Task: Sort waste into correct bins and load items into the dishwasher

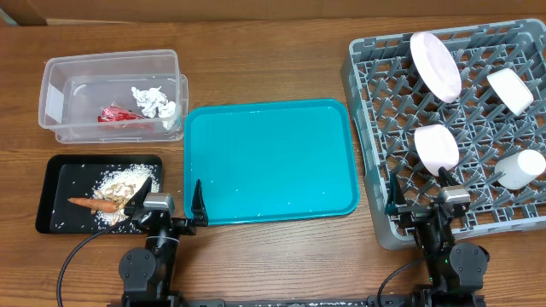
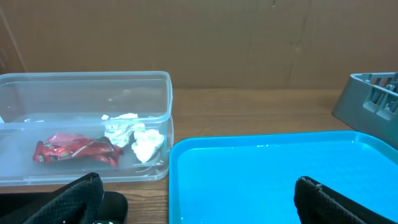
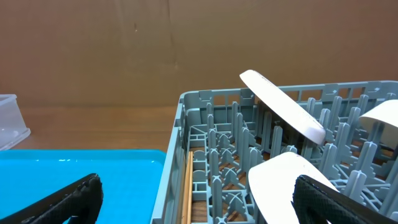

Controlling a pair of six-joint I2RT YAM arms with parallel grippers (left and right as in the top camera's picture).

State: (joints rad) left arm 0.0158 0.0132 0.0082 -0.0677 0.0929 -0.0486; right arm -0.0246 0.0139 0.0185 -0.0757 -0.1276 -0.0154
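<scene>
Left claw [image 1: 174, 192] and right claw [image 1: 418, 194] both gape wide, empty, near the bench's [image 1: 256, 34] front edge.

The left black two-finger claw [image 1: 173, 184] sits well above the table, its dark fingers [image 2: 68, 198] spread wide apart with nothing between them. Its black arm [image 1: 145, 264] is folded close behind it at the near edge of the overhead view, with the wrist held level and pointing away from the base. The right black two-finger claw [image 1: 418, 186] is posed the same way: padded fingers [image 3: 65, 198] splayed wide and empty, jointed arm [image 1: 456, 266] tucked behind, wrist facing forward.
</scene>
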